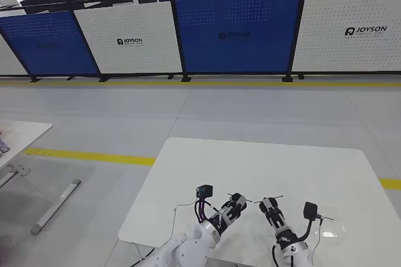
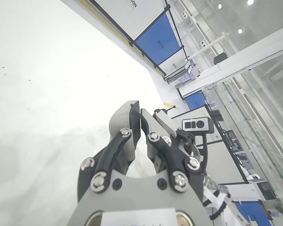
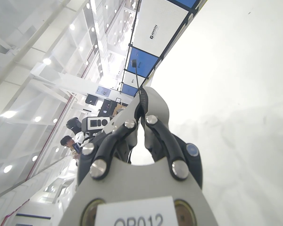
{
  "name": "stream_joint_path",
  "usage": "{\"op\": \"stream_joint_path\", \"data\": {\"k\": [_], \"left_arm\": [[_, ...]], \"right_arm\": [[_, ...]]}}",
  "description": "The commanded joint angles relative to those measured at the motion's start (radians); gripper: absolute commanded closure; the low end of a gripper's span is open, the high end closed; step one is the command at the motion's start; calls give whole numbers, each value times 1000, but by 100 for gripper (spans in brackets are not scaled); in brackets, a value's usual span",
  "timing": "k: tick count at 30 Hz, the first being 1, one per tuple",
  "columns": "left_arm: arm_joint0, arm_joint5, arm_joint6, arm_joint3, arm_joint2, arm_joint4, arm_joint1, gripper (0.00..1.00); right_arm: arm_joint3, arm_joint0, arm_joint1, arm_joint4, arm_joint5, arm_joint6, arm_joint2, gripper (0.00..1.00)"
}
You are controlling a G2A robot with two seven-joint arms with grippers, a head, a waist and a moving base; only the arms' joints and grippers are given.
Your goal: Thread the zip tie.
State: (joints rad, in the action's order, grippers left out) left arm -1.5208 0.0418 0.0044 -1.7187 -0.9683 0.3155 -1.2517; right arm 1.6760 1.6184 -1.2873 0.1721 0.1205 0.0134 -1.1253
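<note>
Right gripper (image 3: 140, 94) pinches a zip tie (image 3: 137, 78), which looks light, springy and slippery; I'd hold near its head. Left gripper (image 2: 140, 114), at its 9 o'clock, is closed on another.

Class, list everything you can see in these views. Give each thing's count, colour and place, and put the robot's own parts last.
zip ties: two, black, one clamped in each pincer, the right one's head end sticking out past the tips
table: one, white, under both arms
side table: one, white, at the left edge of the top view
partition panels: several, blue and white alternating, along the far side of the floor
floor lines: two, yellow, one at the panels' base, one nearer the table
left pincer: one, grey and black, shut, above the table
right pincer: one, grey and black, beside the left one
</note>
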Motion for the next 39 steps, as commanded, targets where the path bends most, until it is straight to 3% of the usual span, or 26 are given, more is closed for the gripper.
{"op": "stream_joint_path", "data": {"k": [1,27,39], "left_arm": [[0,0,0,0,0,0,0,100],[0,0,0,0,0,0,0,100],[0,0,0,0,0,0,0,100]], "right_arm": [[1,0,-1,3,-3,-1,0,100],[-42,-36,-16,10,-26,5,19,100],[-46,-34,-18,28,5,23,24,100]]}}
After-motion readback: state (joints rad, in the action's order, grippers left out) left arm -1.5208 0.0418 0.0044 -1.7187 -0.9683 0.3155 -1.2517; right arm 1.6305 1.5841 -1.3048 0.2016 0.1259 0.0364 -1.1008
